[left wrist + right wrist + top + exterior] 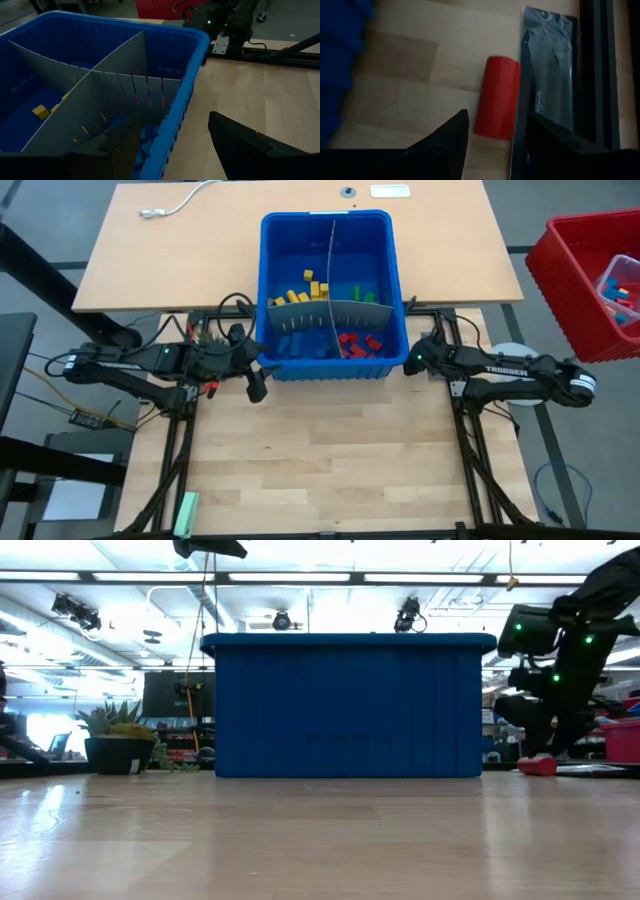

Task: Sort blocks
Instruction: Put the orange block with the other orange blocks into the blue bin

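Lying on the tabletop (330,450) just right of the blue bin (329,226), a red block (496,97) sits between the parted fingers of the right hand (495,127), which grips nothing; whether a finger touches it is unclear. Sorted blocks (360,345) fill the bin's divided compartments. At the bin's near-left corner the left hand (172,142) hangs part open, straddling the wall, empty.

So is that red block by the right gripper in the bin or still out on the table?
Out. The red block lies on the wooden table beside the blue bin, just ahead of the right gripper, whose jaws stand apart around nothing.
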Motion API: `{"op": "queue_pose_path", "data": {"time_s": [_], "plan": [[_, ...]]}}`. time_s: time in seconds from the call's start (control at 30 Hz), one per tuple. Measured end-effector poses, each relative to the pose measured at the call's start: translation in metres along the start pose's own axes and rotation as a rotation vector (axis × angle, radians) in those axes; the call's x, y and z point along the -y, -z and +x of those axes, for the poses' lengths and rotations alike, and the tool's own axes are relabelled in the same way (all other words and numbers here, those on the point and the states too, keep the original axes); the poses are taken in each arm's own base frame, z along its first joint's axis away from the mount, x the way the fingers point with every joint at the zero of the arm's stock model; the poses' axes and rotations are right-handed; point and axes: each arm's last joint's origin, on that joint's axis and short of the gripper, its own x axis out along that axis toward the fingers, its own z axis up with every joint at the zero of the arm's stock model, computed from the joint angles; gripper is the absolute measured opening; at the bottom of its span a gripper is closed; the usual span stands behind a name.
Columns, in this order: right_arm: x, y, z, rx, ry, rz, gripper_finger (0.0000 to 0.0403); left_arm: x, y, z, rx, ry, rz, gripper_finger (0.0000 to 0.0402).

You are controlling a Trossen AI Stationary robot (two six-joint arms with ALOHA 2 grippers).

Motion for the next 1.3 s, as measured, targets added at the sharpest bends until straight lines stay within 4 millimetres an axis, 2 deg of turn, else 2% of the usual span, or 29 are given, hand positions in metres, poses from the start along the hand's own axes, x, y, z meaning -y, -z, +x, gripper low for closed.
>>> {"op": "queue_pose_path", "data": {"time_s": [0.47,0.57,0.73,0.87,1.03,1.3], "plan": [[-0.005,-0.001,0.023,-0.060,0.023,-0.071,0.0189,0.001,0.000,0.001,-0.003,-0.001,-0.002,0.0243],[-0.008,-0.001,0.027,-0.069,0.013,-0.106,0.0172,0.001,0.001,0.002,-0.008,-0.001,0.000,0.0243],[-0.008,0.000,0.028,-0.077,0.017,-0.116,0.0118,0.003,0.002,0.007,-0.021,-0.002,0.007,0.0243],[-0.006,0.002,0.021,-0.094,0.019,-0.137,0.0114,0.006,0.003,0.011,-0.030,-0.004,0.014,0.0243],[-0.003,-0.002,0.001,-0.102,0.039,-0.154,0.0114,0.007,0.003,0.013,-0.032,-0.004,0.016,0.0243],[0.001,-0.021,-0.035,0.016,-0.048,0.009,0.0114,0.007,0.003,0.013,-0.033,-0.004,0.031,0.0243]]}}
